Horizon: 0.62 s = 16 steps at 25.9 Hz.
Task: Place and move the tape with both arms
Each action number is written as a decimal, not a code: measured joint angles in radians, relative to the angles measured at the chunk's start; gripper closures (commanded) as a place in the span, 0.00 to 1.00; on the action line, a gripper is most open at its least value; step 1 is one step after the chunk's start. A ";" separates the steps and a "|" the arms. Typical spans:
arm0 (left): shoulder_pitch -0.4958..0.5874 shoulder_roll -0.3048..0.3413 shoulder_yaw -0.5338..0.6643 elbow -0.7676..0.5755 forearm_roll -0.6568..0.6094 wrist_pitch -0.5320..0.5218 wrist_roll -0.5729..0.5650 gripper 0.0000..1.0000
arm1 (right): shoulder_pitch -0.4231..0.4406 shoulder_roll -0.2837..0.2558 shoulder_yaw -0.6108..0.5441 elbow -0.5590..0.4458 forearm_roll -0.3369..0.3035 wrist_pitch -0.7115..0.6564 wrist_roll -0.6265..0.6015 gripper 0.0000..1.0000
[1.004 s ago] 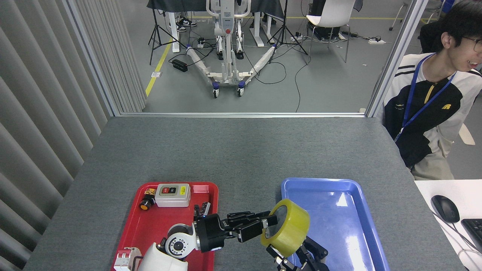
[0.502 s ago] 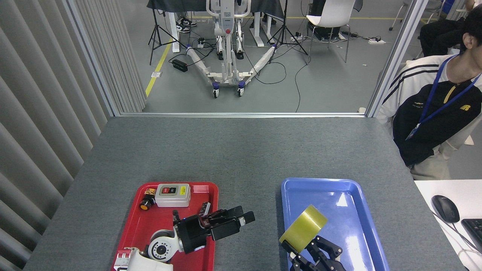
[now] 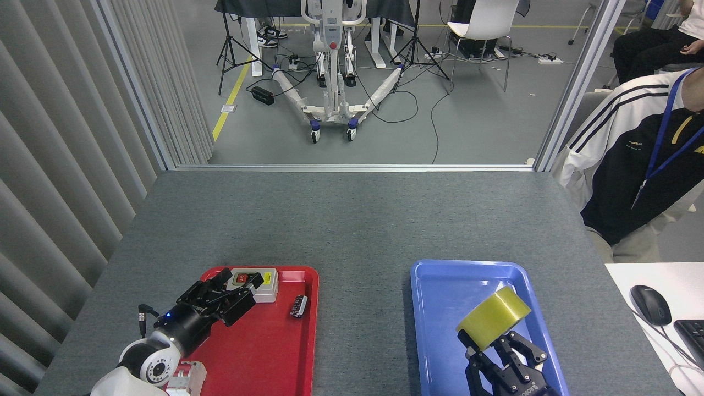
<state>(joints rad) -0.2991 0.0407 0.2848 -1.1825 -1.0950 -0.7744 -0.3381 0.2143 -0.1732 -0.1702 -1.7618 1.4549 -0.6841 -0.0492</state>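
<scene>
The tape (image 3: 493, 317) is sitting over the right half of the blue tray (image 3: 440, 308), its yellow band tilted, and the right gripper (image 3: 498, 342) is pinching it from below with its black fingers (image 3: 514, 344) pressed on the roll. Whether the roll is touching the tray floor, I cannot tell.

The blue tray is lying on a grey table (image 3: 352, 220), near the front edge, and a red tray (image 3: 275, 341) is lying to the left of it with a bare strip of table between them. In the red tray a grey switch box (image 3: 264, 283) is standing at the far end and a small black part (image 3: 298, 306) is lying near its right rim. The whole far half of the table is giving free space for moving (only the two trays are taking the front part).

The left gripper (image 3: 234, 289) is hanging over the far left corner of the red tray, its fingers spread and holding nothing, just beside the switch box. The arm is coming in from the lower left corner, pointing up and to the right.

At the right a person (image 3: 643, 176) in a black and white jacket is sitting beside the table. Behind the table, a grey floor with cables and a white wheeled stand (image 3: 330, 110) is showing.
</scene>
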 measured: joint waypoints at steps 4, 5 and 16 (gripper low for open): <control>0.080 0.076 -0.200 -0.113 -0.061 0.325 0.289 0.01 | -0.044 -0.002 -0.011 0.001 -0.017 0.086 0.161 1.00; 0.114 0.091 -0.253 -0.162 -0.065 0.471 0.335 0.01 | -0.062 -0.003 -0.012 0.001 -0.023 0.107 0.216 1.00; 0.187 0.112 -0.537 -0.358 -0.066 0.918 0.441 0.01 | -0.263 0.005 0.061 0.082 -0.138 0.245 0.822 1.00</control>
<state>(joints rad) -0.1117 0.1530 -0.2526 -1.5407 -1.1606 0.1439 0.1028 -0.0489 -0.1682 -0.1096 -1.6794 1.3166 -0.4391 0.7725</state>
